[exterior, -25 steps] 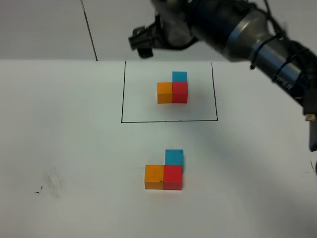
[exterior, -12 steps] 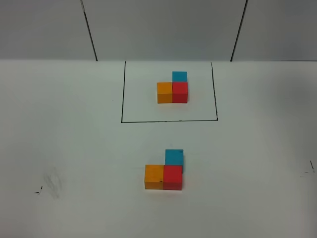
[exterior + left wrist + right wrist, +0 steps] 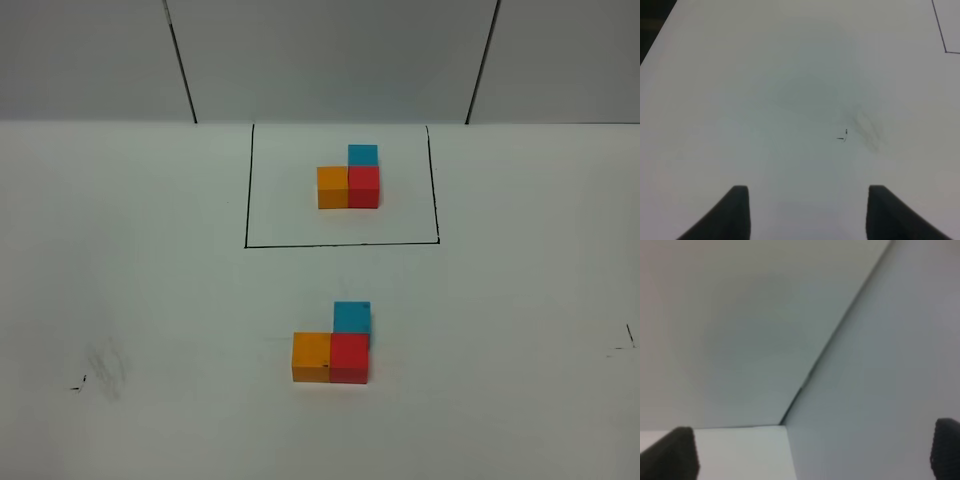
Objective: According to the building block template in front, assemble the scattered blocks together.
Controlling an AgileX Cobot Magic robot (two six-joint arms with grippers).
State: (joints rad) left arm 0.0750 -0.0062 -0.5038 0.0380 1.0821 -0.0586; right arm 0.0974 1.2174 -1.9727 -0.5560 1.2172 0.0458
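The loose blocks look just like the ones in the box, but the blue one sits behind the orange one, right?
Not quite. In the exterior high view the loose blue block sits behind the red block, not the orange block, matching the framed blocks.

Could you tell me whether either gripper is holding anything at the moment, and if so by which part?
Nothing is held. The left gripper and right gripper both stand open with nothing between their fingers, away from the scattered blocks.

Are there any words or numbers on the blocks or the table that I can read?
None. The framed blocks and the loose blocks are plain. The table has only a drawn black rectangle and small black scribbles, which spell nothing readable.
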